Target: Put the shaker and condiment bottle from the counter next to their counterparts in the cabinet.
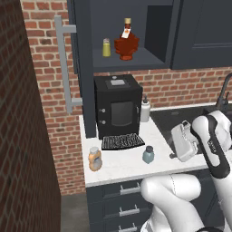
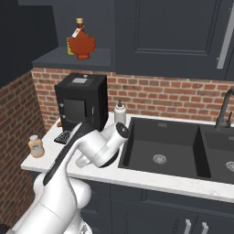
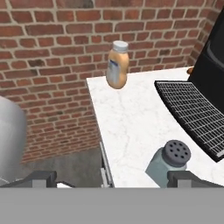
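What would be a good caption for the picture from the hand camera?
Open gripper above the counter, blue-grey shaker near its fingertip, orange condiment bottle beyond.

My shaker (image 1: pixel 148 155) is a small squat blue-grey translucent piece with a grey perforated metal cap, standing upright on the white marble-look counter (image 1: pixel 122 170), near its front edge. My condiment bottle (image 1: pixel 94 159) is orange-tan with a pale whitish cap and a light label band; it stands upright on the same counter, well apart from the shaker, at the end by the brick side wall. Above the counter, inside the open dark navy-grey cabinet (image 1: pixel 154 59), the slim yellow-green shaker (image 1: pixel 106 47) with a silver cap stands just beside the red maple-leaf bottle (image 1: pixel 126 43), both upright.
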